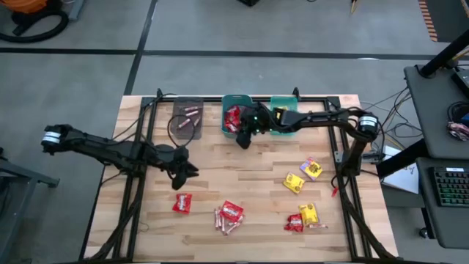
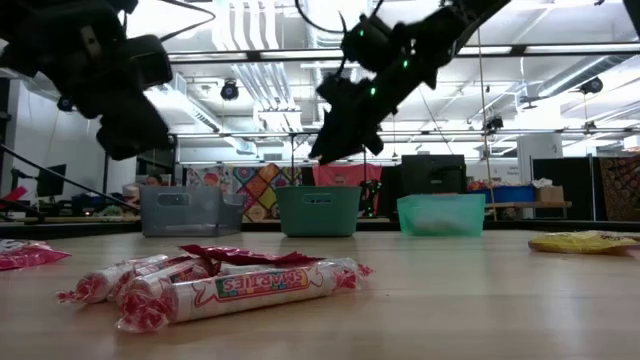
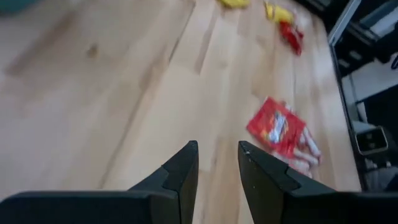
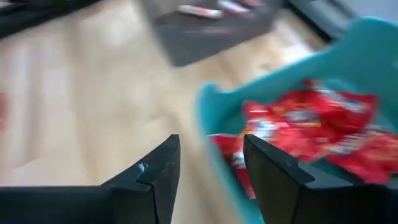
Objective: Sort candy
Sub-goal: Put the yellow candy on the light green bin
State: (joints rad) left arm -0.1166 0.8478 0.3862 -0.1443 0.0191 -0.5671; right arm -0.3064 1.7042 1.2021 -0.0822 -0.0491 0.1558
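Red packets (image 1: 233, 117) lie in the middle teal bin (image 1: 226, 103); pink sticks (image 1: 192, 115) lie in the grey bin (image 1: 176, 125), and yellow packets in the green bin (image 1: 282, 126). My right gripper (image 4: 210, 140) hovers open over the teal bin's near rim (image 4: 214, 109), nothing between its fingers. My left gripper (image 3: 217, 146) hangs open above bare wood at the table's left middle (image 1: 187, 169). Loose candy lies near the front: a red packet (image 1: 182, 203), a red packet on stick rolls (image 3: 278, 127), yellow packets (image 1: 294, 182), and a yellow and red pair (image 1: 304, 215).
The three bins stand in a row along the far edge (image 2: 318, 210). A black frame rail (image 1: 143, 139) runs along each side of the table. Bare wood lies between the bins and the loose candy. Desks and cables stand beyond the right edge (image 1: 440, 110).
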